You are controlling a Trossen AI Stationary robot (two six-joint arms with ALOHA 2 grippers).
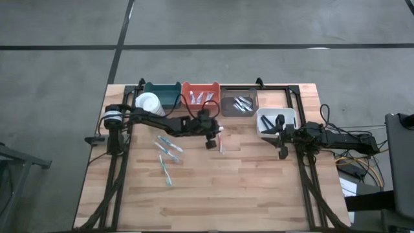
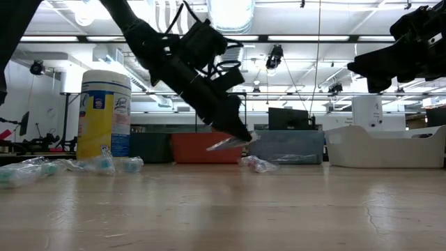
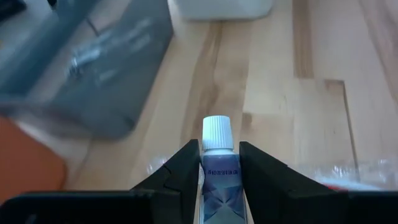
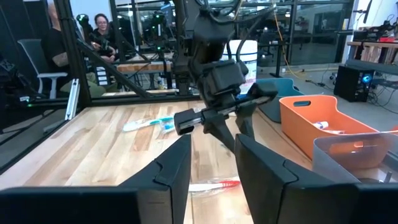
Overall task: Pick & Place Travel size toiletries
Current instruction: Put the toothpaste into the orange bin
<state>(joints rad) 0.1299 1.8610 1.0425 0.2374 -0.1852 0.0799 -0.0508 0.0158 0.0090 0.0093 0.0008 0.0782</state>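
So the left gripper (image 3: 219, 171) is pinching a small tube.
Glossy white-capped mini tube (image 3: 219, 155) is hanging just in front of the translucent grey bin (image 1: 239, 102); right gripper (image 4: 212, 163) is idling with fingers parted, empty.

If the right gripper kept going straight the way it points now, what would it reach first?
Probably the left gripper, which hangs straight ahead of the open right gripper, shut on a small tube. A pink toothbrush lies lower on the table. Depth is unclear.

The tabletop (image 1: 246, 188) is pale, matt wood planks. The tube (image 3: 220, 186) looks glossy, with a ribbed white plastic cap (image 3: 217, 132). The bins (image 1: 239, 103) are smooth plastic.
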